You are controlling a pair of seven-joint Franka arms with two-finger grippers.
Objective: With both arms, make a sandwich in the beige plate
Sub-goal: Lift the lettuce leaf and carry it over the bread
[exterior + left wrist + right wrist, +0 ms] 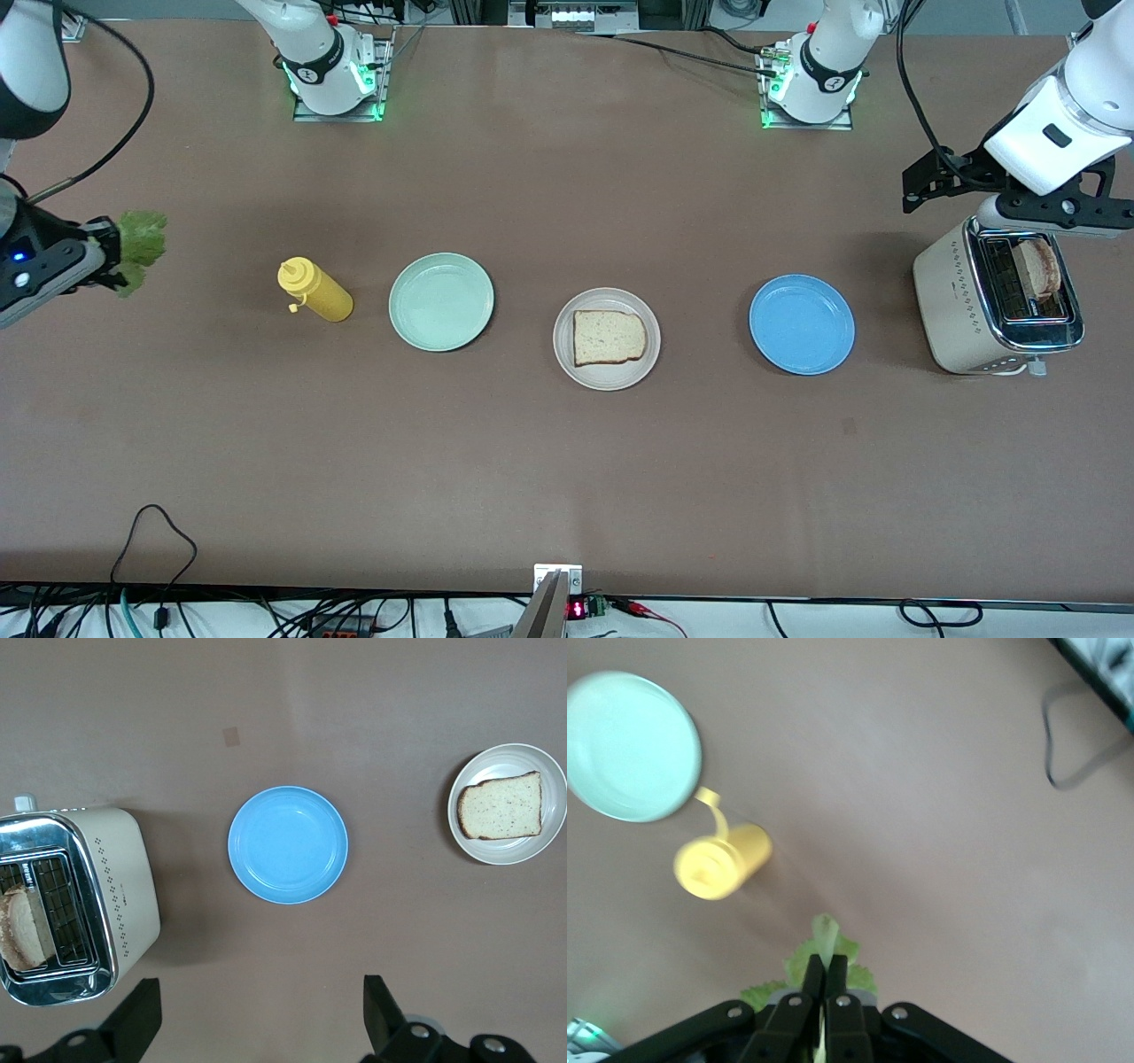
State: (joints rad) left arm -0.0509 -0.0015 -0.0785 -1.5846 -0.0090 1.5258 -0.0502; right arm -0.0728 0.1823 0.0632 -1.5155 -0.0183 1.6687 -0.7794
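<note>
On the beige plate (pixel 611 377) in the middle of the table lies one bread slice (pixel 608 337). A second bread slice (pixel 1038 268) stands in a slot of the toaster (pixel 957 310) at the left arm's end. My left gripper (pixel 1054 213) hangs over the toaster's edge nearest the robots' bases, open and with nothing in it (pixel 261 1010). My right gripper (pixel 106 257) is up over the right arm's end of the table, shut on a crinkled green lettuce leaf (pixel 142 248). In the right wrist view the lettuce leaf (pixel 828 943) sticks out past the fingertips (pixel 825 966).
A yellow mustard bottle (pixel 315 291) stands beside a mint-green plate (pixel 441 301), between the lettuce and the beige plate. A blue plate (pixel 802 323) sits between the beige plate and the toaster. Cables run along the table edge nearest the front camera.
</note>
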